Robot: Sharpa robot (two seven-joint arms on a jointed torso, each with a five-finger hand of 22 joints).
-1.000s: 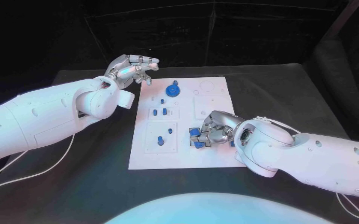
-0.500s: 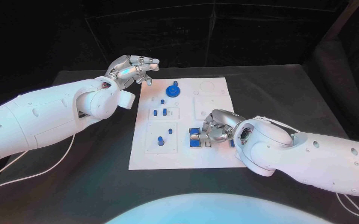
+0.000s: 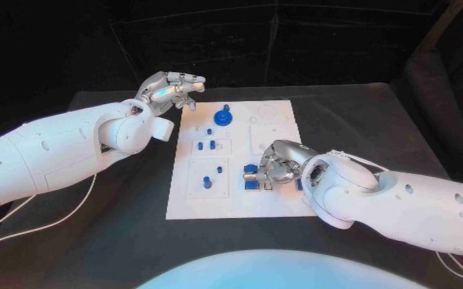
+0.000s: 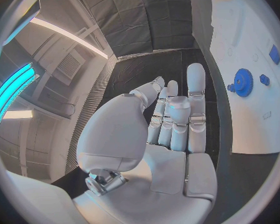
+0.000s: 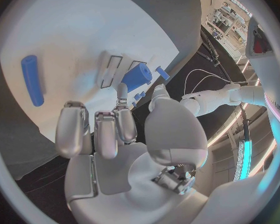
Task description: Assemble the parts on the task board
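The white task board [image 3: 189,202] lies in the middle of the black table. My right hand [image 3: 277,164] rests low over the board's right half, fingers bent down beside a blue block [image 3: 251,168]. In the right wrist view the block [image 5: 138,76] stands in a slot just past the fingertips [image 5: 122,91], and my right hand [image 5: 115,129] has an empty palm. A blue cylinder [image 5: 33,79] lies flat on the board [image 5: 71,35]. My left hand [image 3: 172,89] hovers off the board's far left corner, fingers straight, holding nothing. A blue gear [image 3: 224,116] stands at the board's far end.
Small blue pegs stand in the board's left column [image 3: 207,181], [image 3: 201,145]. In the left wrist view the gear [image 4: 242,81] and a small peg [image 4: 264,79] lie beyond my left hand [image 4: 171,119]. Black table surrounds the board; a white cable [image 3: 58,219] trails at the near left.
The right hand's fingers have shifted slightly over the blue pieces on the board's right half. The left hand has stayed where it was.
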